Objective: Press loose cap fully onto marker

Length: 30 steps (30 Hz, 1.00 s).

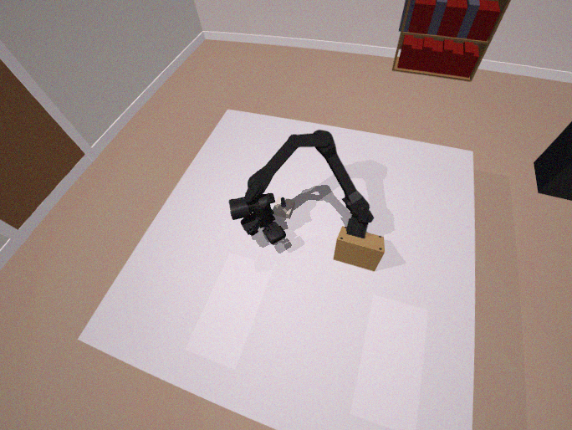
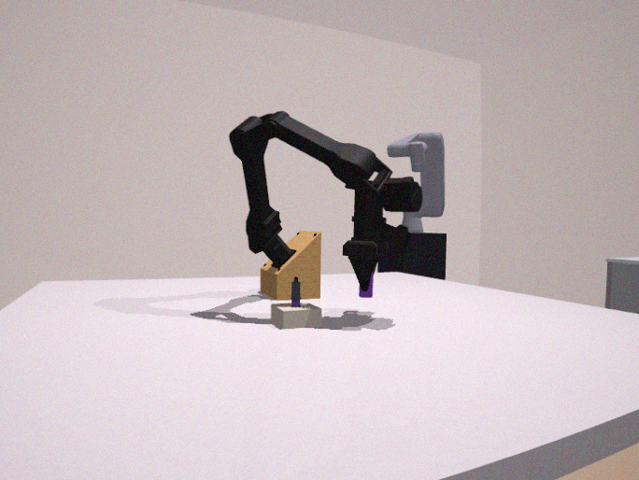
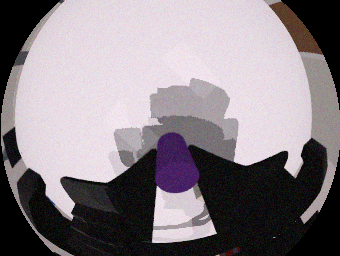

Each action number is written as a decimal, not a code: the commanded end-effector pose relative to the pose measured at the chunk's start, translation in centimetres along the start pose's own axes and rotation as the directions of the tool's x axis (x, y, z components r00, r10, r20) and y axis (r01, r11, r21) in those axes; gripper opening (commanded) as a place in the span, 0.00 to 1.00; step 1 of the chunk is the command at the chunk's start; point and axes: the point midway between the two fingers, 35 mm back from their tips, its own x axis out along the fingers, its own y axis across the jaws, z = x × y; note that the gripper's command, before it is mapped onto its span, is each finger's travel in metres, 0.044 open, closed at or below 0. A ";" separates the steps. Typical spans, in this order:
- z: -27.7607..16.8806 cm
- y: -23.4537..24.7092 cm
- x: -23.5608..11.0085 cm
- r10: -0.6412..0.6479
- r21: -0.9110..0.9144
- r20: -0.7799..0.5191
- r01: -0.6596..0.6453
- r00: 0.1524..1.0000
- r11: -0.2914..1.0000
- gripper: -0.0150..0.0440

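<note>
My gripper (image 2: 364,285) (image 3: 173,151) (image 1: 276,235) points straight down and is shut on the purple cap (image 2: 365,292) (image 3: 174,163). The cap hangs upright a little above the white table (image 2: 154,392) (image 1: 324,323). The dark marker (image 2: 295,291) (image 1: 282,202) stands upright in the small beige holder block (image 2: 294,316) (image 1: 280,213), to the left of the gripper in the exterior view. In the wrist view the cap's lower end sticks out between the two black fingers and only table and shadow lie under it. In the top view the cap is hidden under the gripper.
The arm's tan wooden base block (image 2: 295,268) (image 1: 360,250) stands behind the holder. A grey machine on a black box (image 2: 418,252) stands at the back right. A bookshelf (image 1: 443,37) and a black box (image 1: 557,166) stand on the floor beyond the table.
</note>
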 end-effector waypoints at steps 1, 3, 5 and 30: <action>0.0 -0.1 -1.5 0.002 0.013 0.011 -0.002 1.000 1.000 0.25; 0.0 -0.1 -1.5 0.002 0.013 0.011 -0.002 1.000 1.000 0.25; -0.2 -0.3 -1.6 0.002 0.013 0.011 -0.002 1.000 1.000 0.25; -7.8 -6.6 -4.8 0.002 0.011 0.011 -0.002 1.000 1.000 0.25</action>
